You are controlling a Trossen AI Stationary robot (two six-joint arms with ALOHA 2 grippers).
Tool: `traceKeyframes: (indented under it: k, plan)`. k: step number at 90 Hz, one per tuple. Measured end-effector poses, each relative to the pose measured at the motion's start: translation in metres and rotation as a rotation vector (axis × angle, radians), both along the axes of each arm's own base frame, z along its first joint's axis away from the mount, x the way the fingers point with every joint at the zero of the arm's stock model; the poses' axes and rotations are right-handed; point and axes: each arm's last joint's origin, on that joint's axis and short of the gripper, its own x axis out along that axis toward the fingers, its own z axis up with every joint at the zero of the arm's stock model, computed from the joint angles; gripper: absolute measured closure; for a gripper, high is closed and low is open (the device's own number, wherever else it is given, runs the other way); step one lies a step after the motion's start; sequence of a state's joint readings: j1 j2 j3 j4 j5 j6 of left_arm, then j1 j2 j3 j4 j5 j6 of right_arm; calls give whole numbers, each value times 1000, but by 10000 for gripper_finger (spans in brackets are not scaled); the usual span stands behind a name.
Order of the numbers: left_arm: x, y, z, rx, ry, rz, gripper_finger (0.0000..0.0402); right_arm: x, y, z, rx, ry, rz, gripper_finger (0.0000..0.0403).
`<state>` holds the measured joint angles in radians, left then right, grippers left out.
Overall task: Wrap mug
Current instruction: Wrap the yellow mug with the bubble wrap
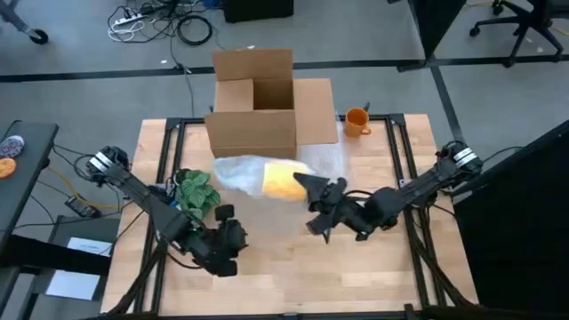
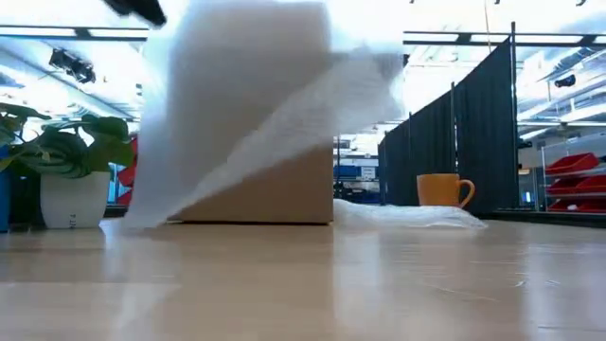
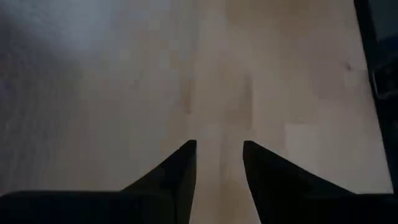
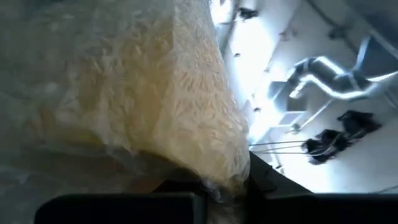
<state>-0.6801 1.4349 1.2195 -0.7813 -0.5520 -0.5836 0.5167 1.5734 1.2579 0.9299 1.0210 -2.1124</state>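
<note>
1. High view shows yellow mug (image 1: 283, 180) under bubble wrap (image 1: 238, 171), mid-desk, just in front of cardboard box (image 1: 254, 107) at the back edge.
2. Right gripper (image 1: 313, 188) at the bundle's right end, fingers pinched on a fold of the wrap; right wrist view confirms film bunched between the jaws, yellow showing through.
3. Left gripper (image 1: 226, 246) hovering near the front-left part of the desk (image 1: 293, 276), holding nothing, fingers (image 3: 180, 168) narrowly parted over bare wood.
4. Handling, as a judgement: mug rigid, likely ceramic, breakable, smooth under the film; wrap light, limp, springy, prone to unfolding once released.
5. Best hold, as a judgement: loose edge of the wrap rather than the mug body; grip through film on the curved side likely to slip.
6. Textures: dimpled, translucent plastic; matte brown card; pale planked wood.
7. Second orange mug (image 1: 356, 121) stands bare at the back-right, potted plant (image 1: 195, 190) near the left edge.
</note>
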Motion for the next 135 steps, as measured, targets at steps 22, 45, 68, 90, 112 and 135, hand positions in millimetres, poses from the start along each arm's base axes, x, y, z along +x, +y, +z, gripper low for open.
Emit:
traceKeyframes:
  k: [22, 45, 68, 90, 112, 135]
  plan:
    - [-9, -8, 14, -8, -45, -32, 285, 10, 22, -15, -41, 95, 31, 390]
    - [-34, -14, 52, 9, -11, -23, 285, 13, 56, -33, -3, 94, 123, 390]
    - [-61, -10, 82, 75, 3, 23, 285, 3, 68, -28, 215, -34, 194, 390]
    - [-74, 8, 86, 198, 15, 170, 285, 1, 64, -14, 315, -120, 175, 390]
    - [-70, 7, 45, 301, 33, 220, 285, 20, 26, -42, 401, -134, -7, 390]
    - [-71, 8, -28, 310, 78, 286, 285, 29, -12, -106, 485, -130, -89, 390]
